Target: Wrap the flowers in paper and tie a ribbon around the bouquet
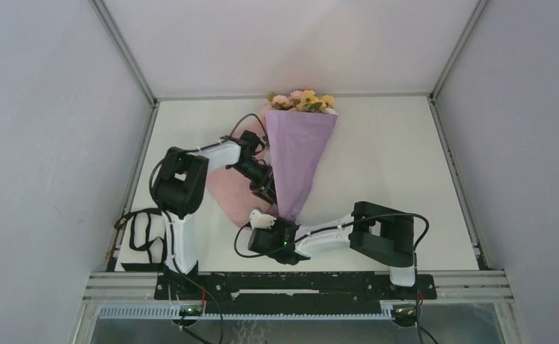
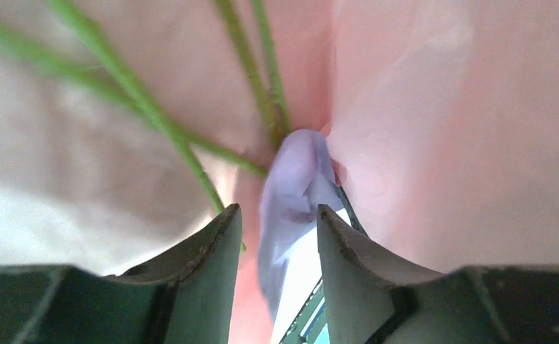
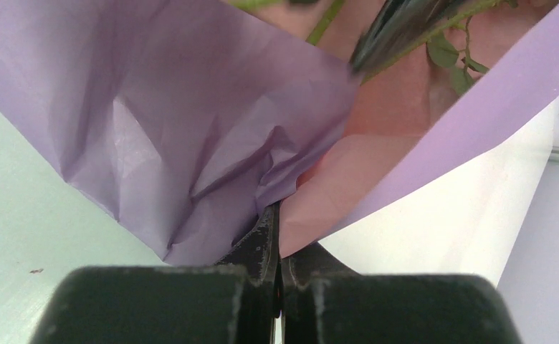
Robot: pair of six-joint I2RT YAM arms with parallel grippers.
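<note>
1. Nearest in: both arm bases sit side by side at the counter's near edge. Black cables loop beside the L base.
2. R arm reaches in twd the centre, and the right claw sits at the narrow bottom tip of the bouquet.
3. R wrist cam: right claw clamped tight, fingers pressed together w/ a crumpled edge of the paper pinched btwn them. In that view the lilac outer face fans out on the left and the pinkish inner face shows on the right.
4. Just beyond, the L arm comes in from the L side. Its tip meets the cone's L edge, low down nr the tip.
5. L wrist cam: left claw stands part-way apart, w/ a lilac fold of paper poking up in the gap. No squeeze on it that I can see.
6. Same view, thin green stems run past above the fingers, lying on pinkish paper.
7. Top view: a flap of the sheet, pink side up, lies spread on the counter L of the cone, partly under the L arm.
8. The cone lies mid-counter, tip twd the arms, widening away from them.
9. Far end: the flowers, pink, yellow-orange and white, bunch out of the cone's mouth, right by the counter's back edge.
</note>
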